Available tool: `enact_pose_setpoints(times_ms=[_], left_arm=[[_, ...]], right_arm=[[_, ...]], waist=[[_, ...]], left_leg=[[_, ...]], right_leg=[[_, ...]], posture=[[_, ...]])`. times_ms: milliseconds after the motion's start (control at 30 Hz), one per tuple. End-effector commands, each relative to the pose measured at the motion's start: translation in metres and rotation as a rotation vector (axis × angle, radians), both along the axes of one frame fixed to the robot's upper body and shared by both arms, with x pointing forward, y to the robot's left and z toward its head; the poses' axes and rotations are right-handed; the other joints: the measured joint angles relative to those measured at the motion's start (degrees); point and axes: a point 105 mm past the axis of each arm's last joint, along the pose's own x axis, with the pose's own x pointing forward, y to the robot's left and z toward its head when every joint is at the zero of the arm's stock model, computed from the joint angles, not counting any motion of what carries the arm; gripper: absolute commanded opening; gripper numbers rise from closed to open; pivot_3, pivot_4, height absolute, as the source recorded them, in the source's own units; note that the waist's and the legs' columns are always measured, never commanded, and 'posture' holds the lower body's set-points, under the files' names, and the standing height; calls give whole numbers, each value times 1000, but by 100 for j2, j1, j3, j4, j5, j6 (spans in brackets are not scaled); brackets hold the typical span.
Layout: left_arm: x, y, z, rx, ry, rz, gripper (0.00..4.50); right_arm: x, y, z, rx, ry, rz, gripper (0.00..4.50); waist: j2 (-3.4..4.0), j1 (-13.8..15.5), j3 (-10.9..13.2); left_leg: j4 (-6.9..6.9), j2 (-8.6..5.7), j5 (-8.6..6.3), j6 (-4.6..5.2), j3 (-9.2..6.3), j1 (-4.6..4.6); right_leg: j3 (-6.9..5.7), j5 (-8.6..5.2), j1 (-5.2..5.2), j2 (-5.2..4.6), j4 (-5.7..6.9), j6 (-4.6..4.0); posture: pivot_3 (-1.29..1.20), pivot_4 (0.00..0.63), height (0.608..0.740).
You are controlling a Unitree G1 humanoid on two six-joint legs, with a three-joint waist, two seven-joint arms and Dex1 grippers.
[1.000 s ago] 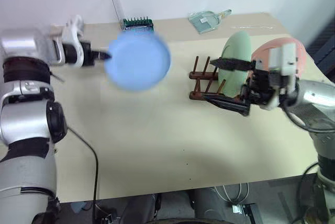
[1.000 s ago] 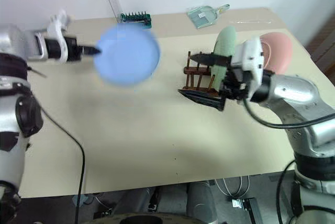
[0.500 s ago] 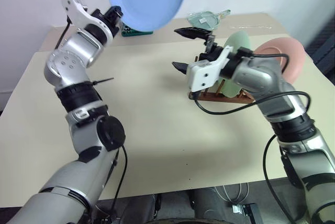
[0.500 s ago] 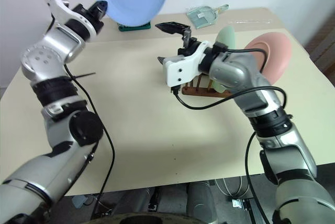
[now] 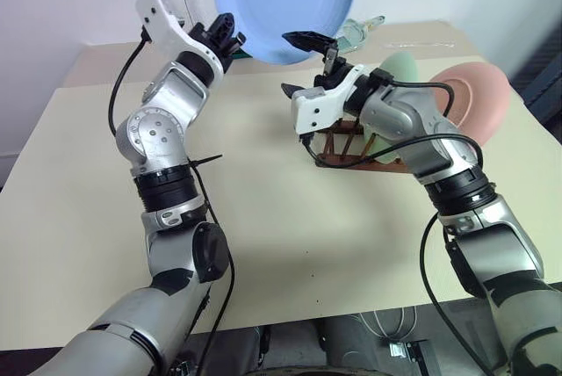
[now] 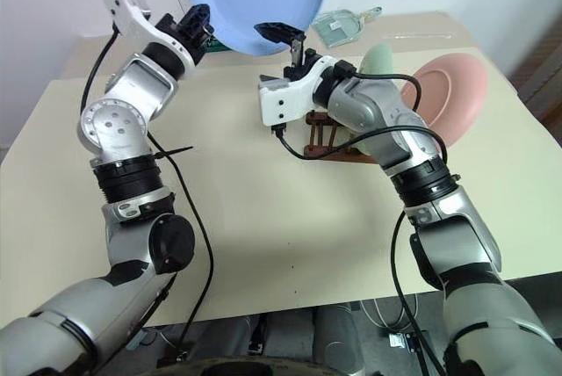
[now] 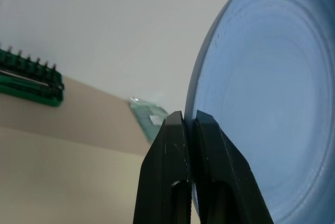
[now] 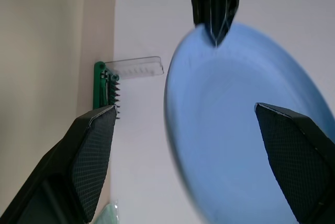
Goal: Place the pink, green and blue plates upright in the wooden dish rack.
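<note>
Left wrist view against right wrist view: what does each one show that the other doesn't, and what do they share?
Left wrist alone: the left gripper close up. Right wrist alone: the right gripper, fingers wide apart either side of the plate, and the clear lid standing over the green bit holder. Both: the blue plate, the left gripper shut on its rim, the tan table, the bit holder, the white wall.
</note>
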Motion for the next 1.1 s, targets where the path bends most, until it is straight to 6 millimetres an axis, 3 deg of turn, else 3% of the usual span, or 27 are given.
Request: enact_pose_setpoints(times_ms=[33, 100, 200, 433, 733, 867, 1067, 1100], left_arm=[[-11, -6, 24, -5, -101, 4, 72], [-12, -8, 25, -13, -101, 7, 72], [-15, -16, 25, 16, -107, -5, 0], [-16, -20, 21, 71, -126, -6, 0], [-13, -26, 12, 2, -92, -56, 0], [-12, -26, 9, -19, -80, -89, 1341], [-11, -11, 15, -44, -115, -63, 4437], [-11, -6, 15, -29, -129, -60, 4475]], right_arm=[[1, 5, 16, 26, -58, 3, 4337], [4, 3, 18, 28, -65, -10, 4337], [10, -2, 14, 31, -40, -29, 3448], [18, -13, 17, 43, -45, -78, 30], [19, -17, 22, 55, -67, -90, 30], [18, -17, 24, 56, -72, -87, 0], [18, -21, 26, 84, -67, -91, 0], [19, -24, 28, 100, -70, -98, 0]], waist=[[0, 3, 0], [0, 2, 0], [0, 1, 0], [0, -3, 0], [1, -1, 0], [1, 2, 0], [1, -5, 0], [1, -8, 0]], left_leg=[[0, 0, 0, 0, -1, 0], [0, 0, 0, 0, -1, 1], [-1, 0, 0, 0, -1, 1], [-3, 0, 0, 0, -1, 1], [-5, 2, 0, 0, -1, 1], [-4, 2, 0, 0, -1, 1], [-7, 2, 0, 0, -1, 1], [-7, 3, 0, 0, -1, 2]], right_leg=[[0, 0, 1, 0, -1, 0], [0, 0, 1, 0, -2, 0], [0, 0, 1, 1, -2, 0], [0, 0, 1, 2, -3, -1], [1, 0, 1, 4, -6, -1], [1, 1, 3, 4, -8, -1], [1, 1, 2, 5, -10, -2], [1, 1, 2, 6, -10, -2]], posture=[[0, 150, 740], [0, 150, 740], [0, 150, 740], [0, 150, 740], [0, 150, 740], [0, 150, 740], [0, 150, 740], [0, 150, 740]])
